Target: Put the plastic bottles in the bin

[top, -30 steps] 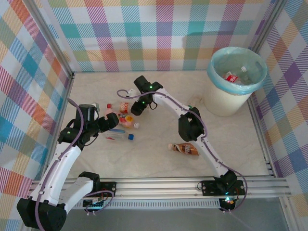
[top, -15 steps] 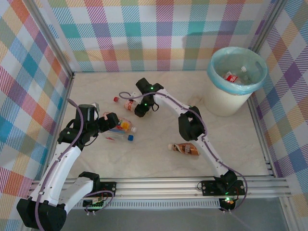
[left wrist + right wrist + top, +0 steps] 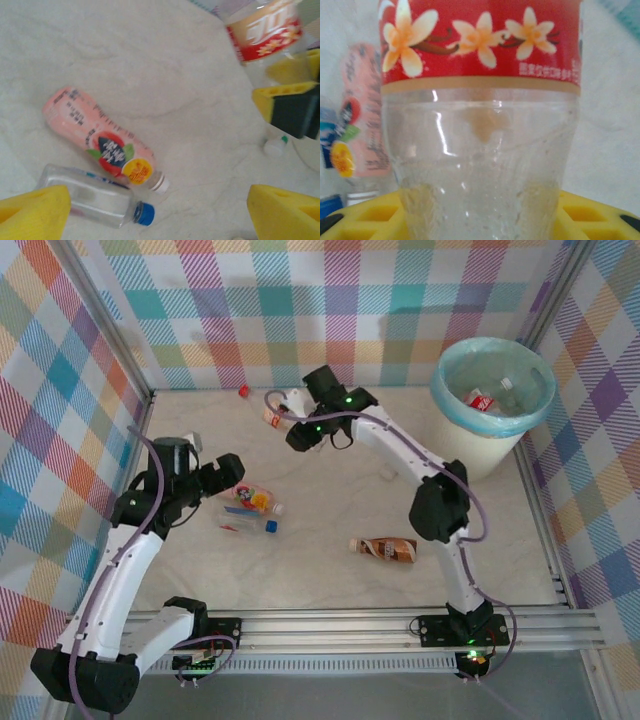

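Note:
My right gripper (image 3: 290, 412) is shut on a clear bottle with a red flowered label (image 3: 480, 125) and holds it off the table near the back wall, red cap pointing left. That same bottle (image 3: 262, 30) hangs at the top right of the left wrist view. My left gripper (image 3: 160, 220) stands open above a pink bottle (image 3: 100, 142) and a clear blue-capped bottle (image 3: 95, 197), touching neither. Both lie side by side on the table (image 3: 250, 498). A brown-labelled bottle (image 3: 385, 550) lies at centre right. The bin (image 3: 470, 455) stands at the back right with bottles (image 3: 485, 398) inside.
A small white and green piece (image 3: 275, 146) lies on the marble tabletop beneath the right arm. Plaid walls close off the left, back and right sides. A metal rail (image 3: 330, 625) runs along the near edge by the arm bases.
The right gripper closed on the red-labelled bottle, lifted it off the table and carried it back and to the right. The left gripper narrowed slightly and stays over the pink bottle.

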{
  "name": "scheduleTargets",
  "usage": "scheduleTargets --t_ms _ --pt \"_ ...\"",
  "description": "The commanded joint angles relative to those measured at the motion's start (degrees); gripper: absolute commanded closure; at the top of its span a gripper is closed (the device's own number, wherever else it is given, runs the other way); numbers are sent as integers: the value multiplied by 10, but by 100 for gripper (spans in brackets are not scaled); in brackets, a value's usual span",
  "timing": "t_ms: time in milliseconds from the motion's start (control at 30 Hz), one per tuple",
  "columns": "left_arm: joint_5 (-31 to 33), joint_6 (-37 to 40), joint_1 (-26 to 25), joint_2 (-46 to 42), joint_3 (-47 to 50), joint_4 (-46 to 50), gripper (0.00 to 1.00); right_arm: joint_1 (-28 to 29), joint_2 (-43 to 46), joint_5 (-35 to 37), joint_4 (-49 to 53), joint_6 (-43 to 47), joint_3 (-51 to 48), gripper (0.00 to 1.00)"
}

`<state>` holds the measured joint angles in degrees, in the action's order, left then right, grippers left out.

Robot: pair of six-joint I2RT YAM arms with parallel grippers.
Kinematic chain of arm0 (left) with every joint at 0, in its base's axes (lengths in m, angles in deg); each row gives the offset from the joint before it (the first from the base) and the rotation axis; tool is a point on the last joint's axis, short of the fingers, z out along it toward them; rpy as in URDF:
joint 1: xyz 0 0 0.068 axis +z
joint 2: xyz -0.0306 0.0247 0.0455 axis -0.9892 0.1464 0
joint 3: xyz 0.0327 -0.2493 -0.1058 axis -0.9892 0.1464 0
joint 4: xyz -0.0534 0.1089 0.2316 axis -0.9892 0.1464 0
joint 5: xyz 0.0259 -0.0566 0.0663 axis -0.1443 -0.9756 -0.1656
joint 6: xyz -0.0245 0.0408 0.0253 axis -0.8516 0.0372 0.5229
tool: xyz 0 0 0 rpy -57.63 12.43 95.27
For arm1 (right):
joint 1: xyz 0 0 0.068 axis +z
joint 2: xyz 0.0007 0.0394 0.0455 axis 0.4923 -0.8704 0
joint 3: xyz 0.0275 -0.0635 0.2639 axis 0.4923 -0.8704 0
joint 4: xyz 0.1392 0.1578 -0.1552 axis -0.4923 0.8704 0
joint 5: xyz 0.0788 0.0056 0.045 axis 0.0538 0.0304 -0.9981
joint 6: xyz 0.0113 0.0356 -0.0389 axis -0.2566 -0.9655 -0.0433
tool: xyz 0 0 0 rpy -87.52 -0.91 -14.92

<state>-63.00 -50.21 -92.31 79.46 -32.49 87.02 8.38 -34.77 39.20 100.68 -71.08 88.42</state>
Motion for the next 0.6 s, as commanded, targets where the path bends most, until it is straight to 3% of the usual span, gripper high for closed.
scheduleTargets --t_ms 0,200,567 --pt "-28 9 8 20 -53 -15 10 -16 75 10 -54 -42 -34 47" --pt "-43 9 -28 67 -132 -44 13 -57 214 44 -145 -76 -129 48" --pt "-21 20 -177 159 -214 -67 14 -205 361 212 -279 -45 -237 48"
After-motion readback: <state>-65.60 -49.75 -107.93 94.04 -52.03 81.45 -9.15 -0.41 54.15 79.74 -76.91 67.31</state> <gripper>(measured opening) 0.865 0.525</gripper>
